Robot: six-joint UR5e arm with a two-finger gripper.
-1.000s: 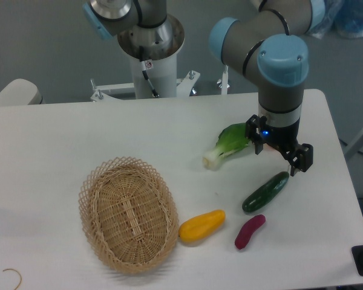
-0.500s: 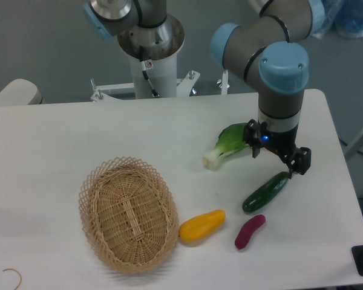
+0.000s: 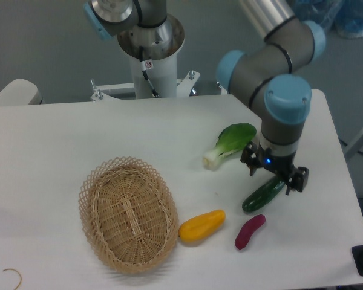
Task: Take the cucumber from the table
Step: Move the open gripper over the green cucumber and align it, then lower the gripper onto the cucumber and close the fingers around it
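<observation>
The cucumber (image 3: pixel 264 195) lies flat on the surface (image 3: pixel 60 139), toward the right edge and nearer the front, its length running diagonally. The tool (image 3: pixel 274 176) hovers well above the cucumber's upper end, fingers spread to either side and not closed on it; this placement appears intended to straddle the body across its width. Nearby items: the bok choy (image 3: pixel 228 144) just behind the tool, the purple sweet potato (image 3: pixel 249 231) near the cucumber's lower end, and the yellow vegetable (image 3: pixel 201 225) further left. None blocks the grip. The wicker basket (image 3: pixel 127 214) stands well apart, toward the front left.
</observation>
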